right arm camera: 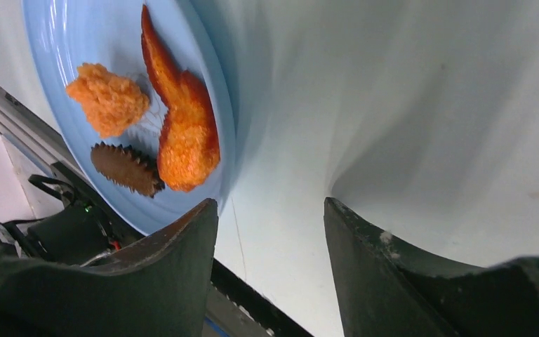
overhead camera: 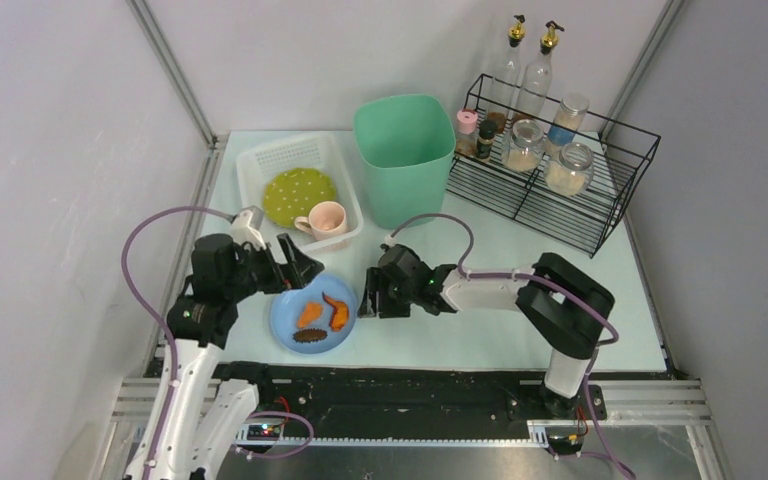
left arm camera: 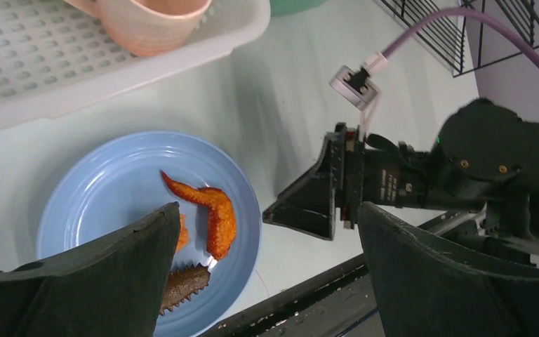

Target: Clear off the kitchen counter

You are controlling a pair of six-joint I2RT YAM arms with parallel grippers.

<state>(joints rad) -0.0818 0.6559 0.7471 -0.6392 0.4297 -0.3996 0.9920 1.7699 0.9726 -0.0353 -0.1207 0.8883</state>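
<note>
Pale mint desk (overhead camera: 440, 340) spans the frame below both arms, with a blue plate (overhead camera: 285, 320) holding 3 food pieces near its front rail. The left tool (overhead camera: 302, 266) hangs over the plate's far rim, jaws wide apart. The right tool (overhead camera: 370, 296) sits just right of the plate, jaws apart and empty.

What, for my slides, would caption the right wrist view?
Open right gripper over the kitchen counter, beside a blue plate of food.
</note>
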